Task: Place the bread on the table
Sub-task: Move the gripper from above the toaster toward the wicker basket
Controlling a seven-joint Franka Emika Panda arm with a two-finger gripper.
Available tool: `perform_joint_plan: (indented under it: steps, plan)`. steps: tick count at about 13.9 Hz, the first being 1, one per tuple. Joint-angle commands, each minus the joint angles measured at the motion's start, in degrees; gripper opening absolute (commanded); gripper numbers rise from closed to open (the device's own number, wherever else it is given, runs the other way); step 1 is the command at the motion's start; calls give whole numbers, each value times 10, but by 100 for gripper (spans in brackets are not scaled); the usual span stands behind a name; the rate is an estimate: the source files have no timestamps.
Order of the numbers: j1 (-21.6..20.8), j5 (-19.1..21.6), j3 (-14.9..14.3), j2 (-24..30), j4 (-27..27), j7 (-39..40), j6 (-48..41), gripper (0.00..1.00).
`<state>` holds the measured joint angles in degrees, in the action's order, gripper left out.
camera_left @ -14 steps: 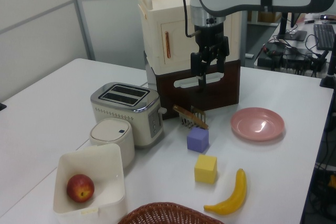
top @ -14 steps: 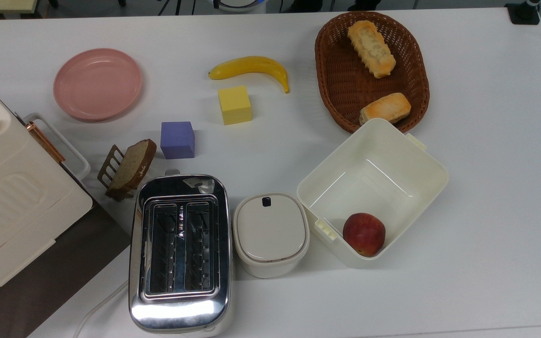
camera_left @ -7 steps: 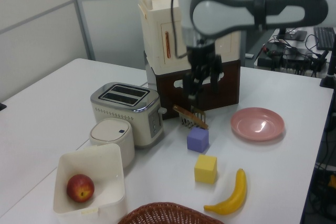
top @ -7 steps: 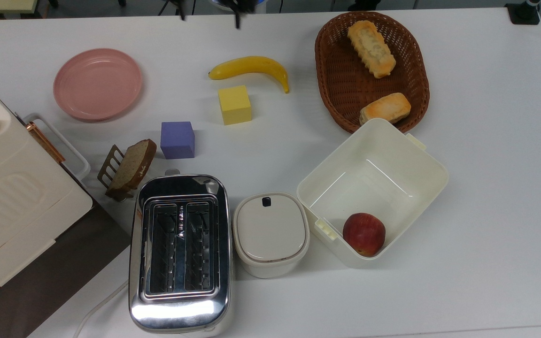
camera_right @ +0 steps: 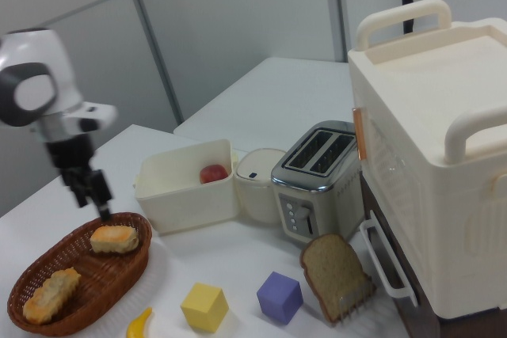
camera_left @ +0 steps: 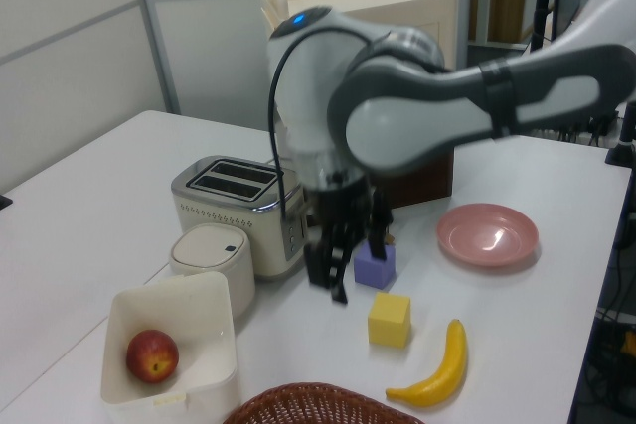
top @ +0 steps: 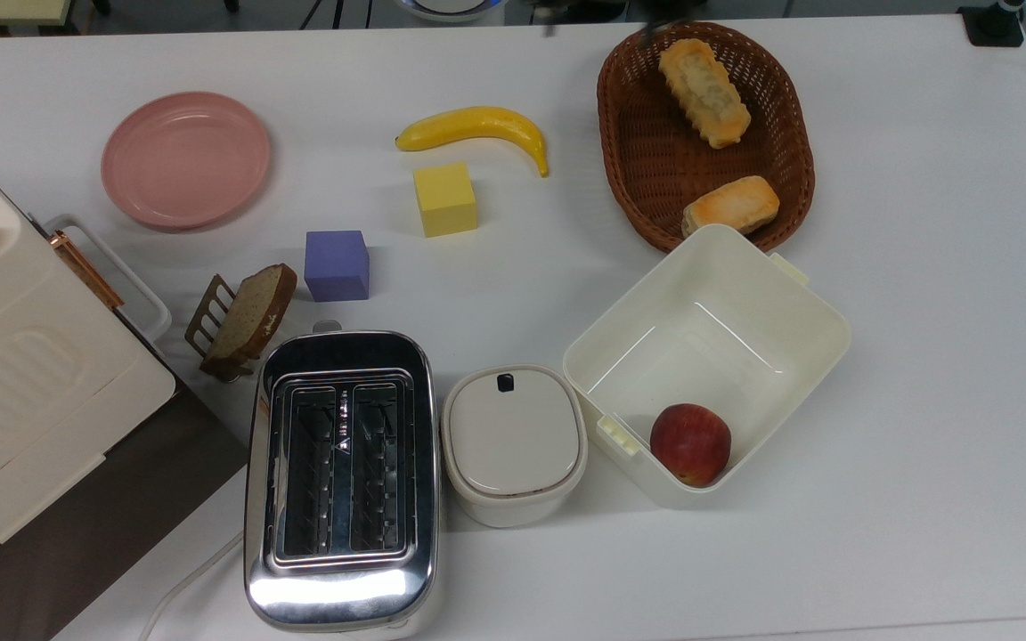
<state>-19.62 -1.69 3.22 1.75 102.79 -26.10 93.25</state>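
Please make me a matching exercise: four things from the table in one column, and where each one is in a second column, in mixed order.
Things:
1. bread
2. apple
3. brown-crusted slice
4. purple cube

Places:
A. leaning in a small rack
B. inside the cream box
C. directly on the table
D. in the wicker basket

Pairs: 1-D, 2-B, 3-A, 4-C
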Motion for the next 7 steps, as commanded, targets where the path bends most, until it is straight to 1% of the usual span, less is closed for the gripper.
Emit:
perform_joint_plan:
  steps: [1, 2, 3, 5, 7]
  plan:
    - [-6, 4, 75, 12, 37, -11, 19, 100]
    - [-8, 3, 90, 12, 50, -7, 20, 100]
    - [-25, 3, 96, 12, 72, -2, 19, 100]
    - [-49, 2, 97, 8, 106, 20, 20, 100]
    - [-65, 2, 103, -2, 120, 59, 21, 100]
